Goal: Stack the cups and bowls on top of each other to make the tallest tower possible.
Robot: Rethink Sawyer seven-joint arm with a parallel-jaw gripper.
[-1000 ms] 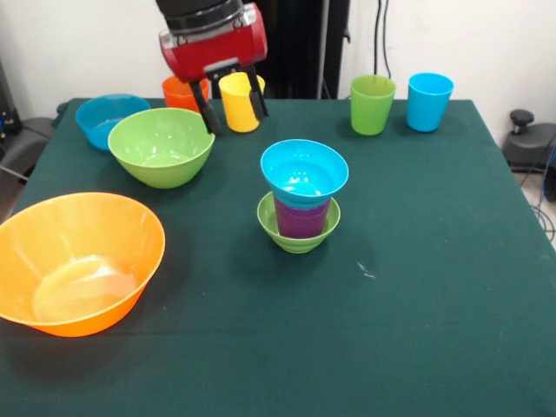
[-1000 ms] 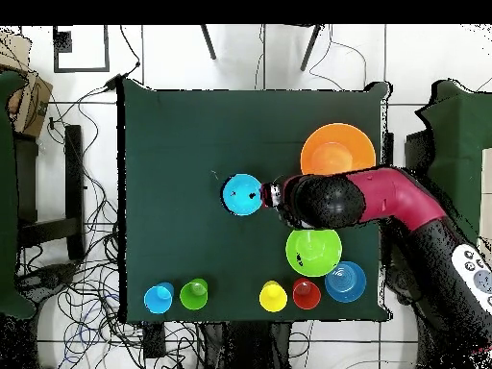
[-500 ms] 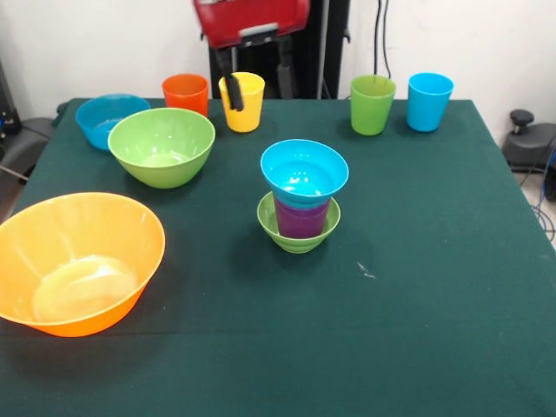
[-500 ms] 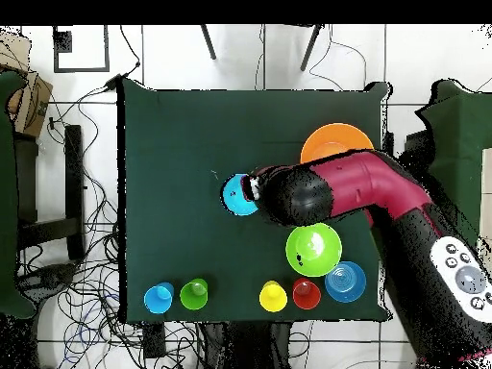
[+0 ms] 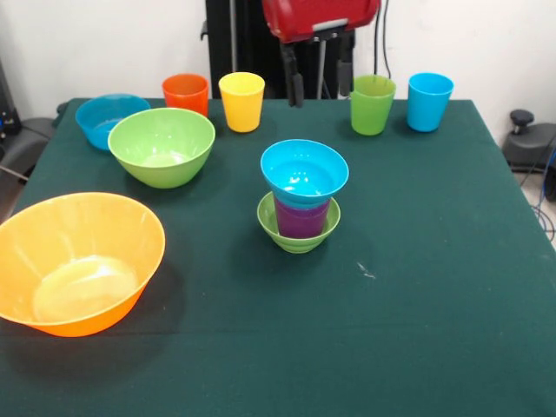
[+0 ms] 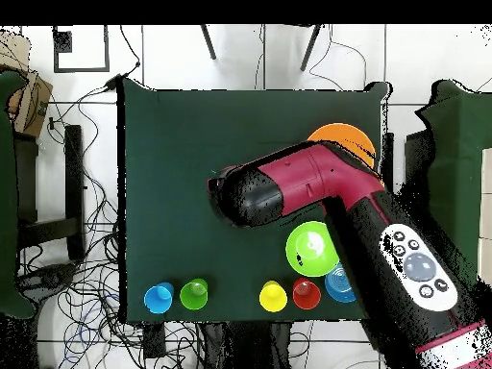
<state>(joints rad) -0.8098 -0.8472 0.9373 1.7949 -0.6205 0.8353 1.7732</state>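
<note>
The tower [image 5: 302, 201] stands mid-table: a small green bowl [image 5: 295, 237] holds a purple cup [image 5: 301, 218], with a small blue bowl [image 5: 304, 169] on top. The orange cup [image 5: 185, 93], yellow cup [image 5: 241, 101], green cup [image 5: 372, 104] and light blue cup [image 5: 430, 101] stand in a row at the far edge. My gripper [image 5: 320, 85] hangs open and empty, high above the tower. In the overhead view the arm [image 6: 288, 192] hides the tower.
A very large orange bowl [image 5: 74, 261] sits at the near left. A medium green bowl [image 5: 162, 146] and a medium blue bowl [image 5: 109, 117] sit at the far left. The overhead view shows the cup row [image 6: 194, 292] near the robot's base.
The gripper has risen from above the table beside the tower and moved right in the front view. In the overhead view the arm has swung over the tower. No object has moved.
</note>
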